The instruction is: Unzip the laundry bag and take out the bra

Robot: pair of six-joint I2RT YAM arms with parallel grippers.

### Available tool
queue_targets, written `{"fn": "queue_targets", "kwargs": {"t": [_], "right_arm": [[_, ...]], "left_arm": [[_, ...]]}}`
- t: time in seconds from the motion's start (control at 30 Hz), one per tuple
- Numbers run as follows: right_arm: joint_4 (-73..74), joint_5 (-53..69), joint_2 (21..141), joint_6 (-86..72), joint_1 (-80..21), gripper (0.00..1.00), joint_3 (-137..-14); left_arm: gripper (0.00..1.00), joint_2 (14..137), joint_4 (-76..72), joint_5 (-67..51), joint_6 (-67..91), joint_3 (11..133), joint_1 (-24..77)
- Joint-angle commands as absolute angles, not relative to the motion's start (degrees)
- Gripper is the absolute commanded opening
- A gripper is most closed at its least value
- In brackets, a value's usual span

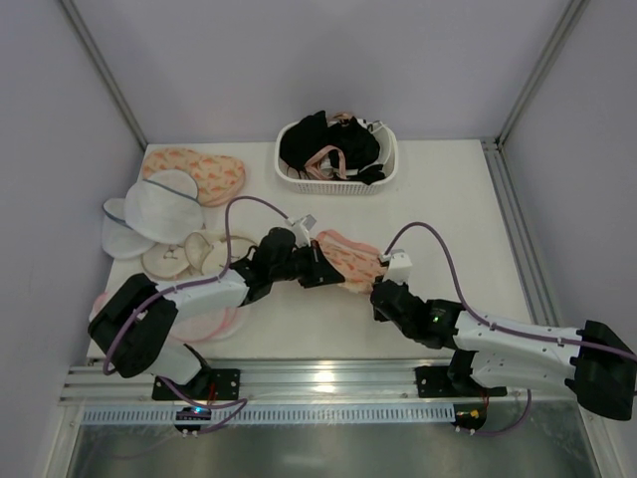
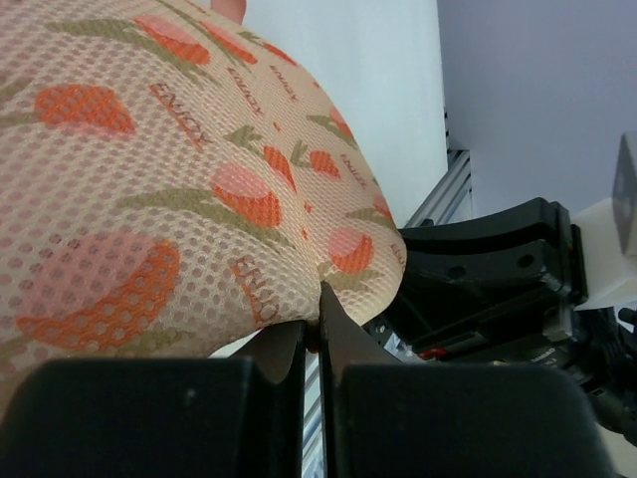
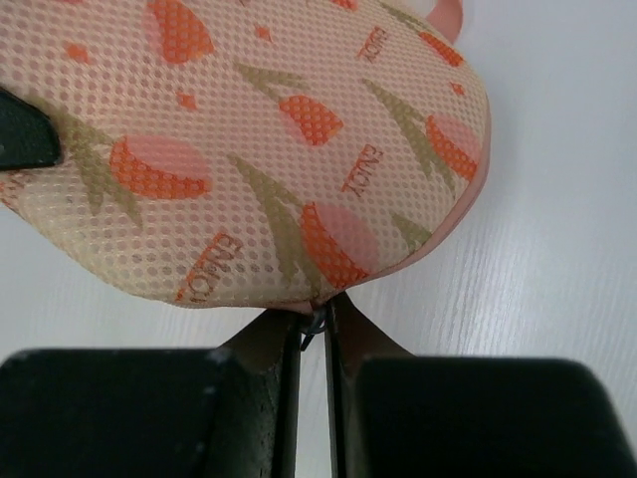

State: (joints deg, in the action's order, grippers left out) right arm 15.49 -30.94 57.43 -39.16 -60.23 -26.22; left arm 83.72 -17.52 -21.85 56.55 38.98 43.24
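my left gripper (image 2: pixel 311 344) clamped on bag (image 1: pixel 348 257) edge; right gripper (image 3: pixel 314 329) pinched on its rim; bag closed, contents hidden; basket (image 1: pixel 389 171) holds black garments (image 1: pixel 317 139)

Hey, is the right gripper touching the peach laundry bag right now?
Touching. The right wrist view shows the right gripper pinched shut on the lower rim of the laundry bag.

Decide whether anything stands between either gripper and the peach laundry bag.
Nothing visible does. The left gripper is pinched shut on one edge of the laundry bag, and the right gripper is closed on the rim at the bag's other end. Both already touch it.
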Motion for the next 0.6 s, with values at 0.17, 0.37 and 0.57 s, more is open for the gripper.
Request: {"fn": "queue_targets", "kwargs": {"t": [0.17,0.37,0.57], "right_arm": [[26.53,-34.98,50.10,-41.13,-59.94,0.04,-28.65],[34.27,-37.70,46.67,-43.85,-59.85,0.04,-31.29],[36.74,-38.94,47.63,-46.58,-59.85,0.04,-33.13]], "left_arm": [[0.55,85.69,-12.92,-19.08,52.38,41.83,41.84],[0.99,89.30,-16.26,-18.02,56.95,44.12,41.92],[0.99,81.84,-10.82,-10.04,62.83,40.26,45.43]]}}
